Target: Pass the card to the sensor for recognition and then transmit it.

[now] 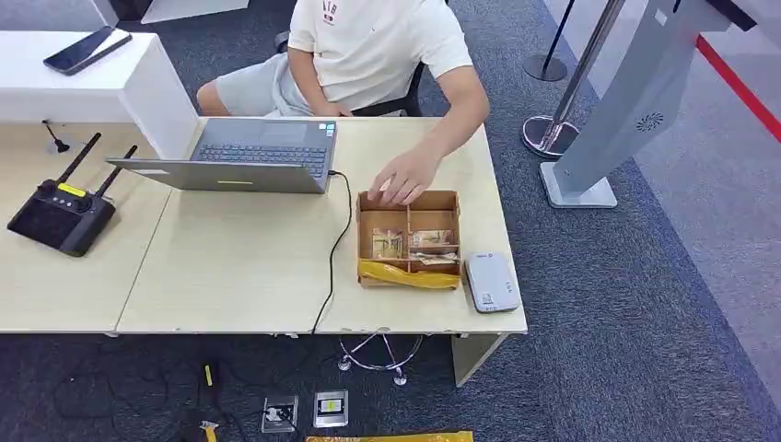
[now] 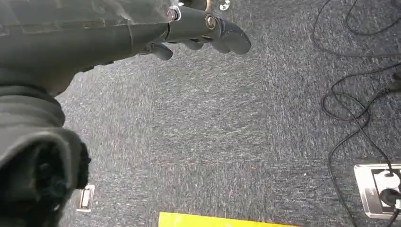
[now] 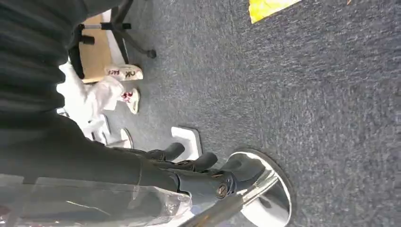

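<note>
**Hands idle over carpet; cards boxed on desk**

Cards (image 1: 419, 241) lie inside the compartmented cardboard box (image 1: 408, 204) near the desk's right end, apparently sorted there for easy picking. White, rounded card reader (image 1: 491, 282) sits just beside the box on its right, close enough to suggest a short pass from box to sensor. Seated person's hand (image 1: 402, 181) rests at the box's far rim, probably arranging its contents. A yellow crinkled wrapper (image 1: 408, 273) lies along the near rim.

Left hand (image 2: 208, 33) hangs above coarse blue-grey carpet, dark fingers loosely curled, holding nothing. Right hand (image 3: 203, 168) likewise hangs low beside a polished chrome stanchion base (image 3: 265, 198), fingers partly bent and apart, holding nothing.

Judgement: the task has not started; neither hand is near the pale laminate desk (image 1: 239, 276). An open grey laptop (image 1: 249, 157) occupies the desk's centre.
</note>
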Action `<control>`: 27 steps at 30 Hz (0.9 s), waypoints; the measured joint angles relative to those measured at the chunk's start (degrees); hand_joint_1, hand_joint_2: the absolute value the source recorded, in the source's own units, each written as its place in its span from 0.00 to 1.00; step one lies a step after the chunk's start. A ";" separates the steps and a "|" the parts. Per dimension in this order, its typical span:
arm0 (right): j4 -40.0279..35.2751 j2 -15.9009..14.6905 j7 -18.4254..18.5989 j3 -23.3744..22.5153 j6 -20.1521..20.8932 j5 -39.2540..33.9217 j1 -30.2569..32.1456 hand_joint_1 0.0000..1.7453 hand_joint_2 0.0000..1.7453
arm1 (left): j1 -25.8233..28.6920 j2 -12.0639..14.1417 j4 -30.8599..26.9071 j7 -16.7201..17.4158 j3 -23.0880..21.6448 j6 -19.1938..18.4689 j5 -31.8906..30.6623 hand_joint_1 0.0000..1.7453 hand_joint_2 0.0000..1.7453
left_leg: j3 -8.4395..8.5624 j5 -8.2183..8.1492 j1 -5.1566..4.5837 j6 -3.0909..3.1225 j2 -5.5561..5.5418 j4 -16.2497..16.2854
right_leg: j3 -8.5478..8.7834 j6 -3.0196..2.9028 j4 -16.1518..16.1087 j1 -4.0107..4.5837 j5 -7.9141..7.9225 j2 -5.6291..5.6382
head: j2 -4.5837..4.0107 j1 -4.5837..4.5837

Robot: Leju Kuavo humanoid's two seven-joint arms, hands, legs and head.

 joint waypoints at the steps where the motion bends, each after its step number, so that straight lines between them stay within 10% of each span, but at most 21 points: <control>1: 0.02 0.11 -0.11 0.06 -0.02 0.04 -0.02 0.00 1.00 | 0.00 0.04 -0.07 0.00 -0.04 -0.09 -0.02 0.00 0.00 | 0.00 0.00 0.00 0.00 0.00 0.00 | 0.00 0.00 0.00 0.00 0.00 0.00 | 0.00 -0.04; 27: 0.52 1.53 0.07 2.54 1.33 0.57 -0.09 0.00 1.00 | -0.11 0.26 -1.31 0.94 -0.44 -0.37 -1.44 0.00 0.00 | 0.01 0.00 0.00 0.00 0.00 0.00 | 0.01 0.00 0.00 0.00 0.00 0.00 | 0.00 -0.02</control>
